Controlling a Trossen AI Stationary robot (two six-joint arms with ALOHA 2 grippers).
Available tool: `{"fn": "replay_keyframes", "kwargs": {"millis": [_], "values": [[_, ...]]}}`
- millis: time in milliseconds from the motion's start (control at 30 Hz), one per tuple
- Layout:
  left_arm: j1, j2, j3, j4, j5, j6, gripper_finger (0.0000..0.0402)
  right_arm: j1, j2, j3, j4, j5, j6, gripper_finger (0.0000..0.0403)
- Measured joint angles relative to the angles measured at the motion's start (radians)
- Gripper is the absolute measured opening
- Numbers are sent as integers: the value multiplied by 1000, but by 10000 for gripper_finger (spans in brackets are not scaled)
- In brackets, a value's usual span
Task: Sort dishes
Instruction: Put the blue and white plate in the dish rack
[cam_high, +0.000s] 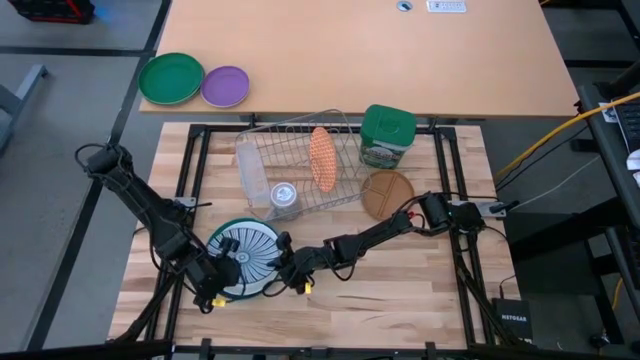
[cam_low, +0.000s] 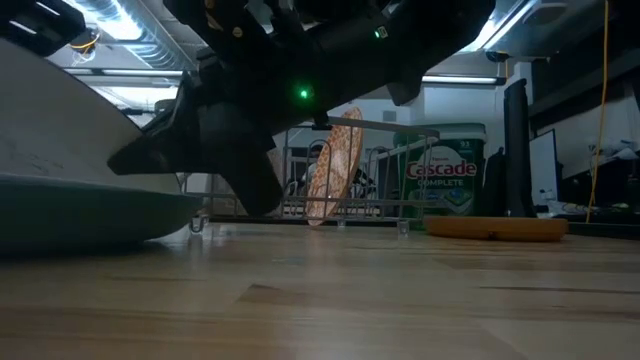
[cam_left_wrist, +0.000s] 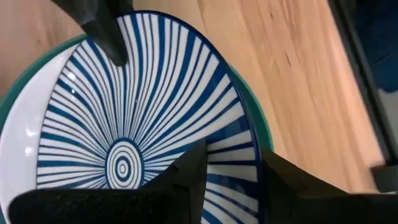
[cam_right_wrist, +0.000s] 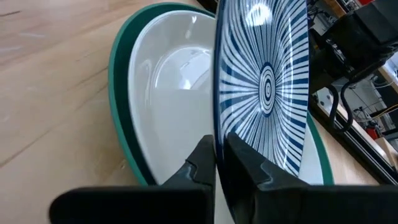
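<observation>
A blue-and-white radial-striped plate (cam_high: 248, 252) sits on top of a white plate (cam_right_wrist: 174, 81), which lies inside a large teal plate (cam_right_wrist: 119, 81) near the table's front left. My right gripper (cam_right_wrist: 219, 146) is shut on the striped plate's near-right rim. My left gripper (cam_left_wrist: 233, 165) is open at the stack's near-left rim, one finger over the striped plate (cam_left_wrist: 124, 124) and one outside its edge. The teal plate's bottom rests on the table (cam_low: 90, 215). My right gripper pinches the striped plate's rim (cam_right_wrist: 216, 118) between its two fingers, one on the plate's striped face and one on its underside. The held edge is tilted up off the white plate. My left gripper: I cannot tell whether its fingers touch the striped plate's rim (cam_left_wrist: 252, 155).
A wire dish rack (cam_high: 300, 165) at the table's middle holds an orange speckled plate (cam_high: 322, 157) on edge and a glass (cam_high: 284, 195). A brown plate (cam_high: 387, 193) and a green canister (cam_high: 387, 135) stand to its right. Green (cam_high: 171, 78) and purple (cam_high: 225, 86) plates lie far left.
</observation>
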Motion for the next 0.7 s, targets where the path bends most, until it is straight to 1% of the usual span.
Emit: {"fn": "replay_keyframes", "kwargs": {"millis": [100, 233, 400, 600, 700], "values": [[-6, 32, 1, 2, -8, 46, 98, 0, 2, 0, 0, 8, 1, 20], [-22, 56, -1, -5, -43, 67, 98, 1, 2, 10, -31, 27, 1, 21], [-38, 58, -2, -7, -96, 16, 98, 1, 2, 12, -31, 27, -1, 20], [-38, 58, -3, -4, -102, -27, 97, 1, 2, 13, -35, 25, -5, 20], [-40, 58, -3, -3, -111, -53, 83, 1, 2, 13, -34, 25, -37, 21]]}}
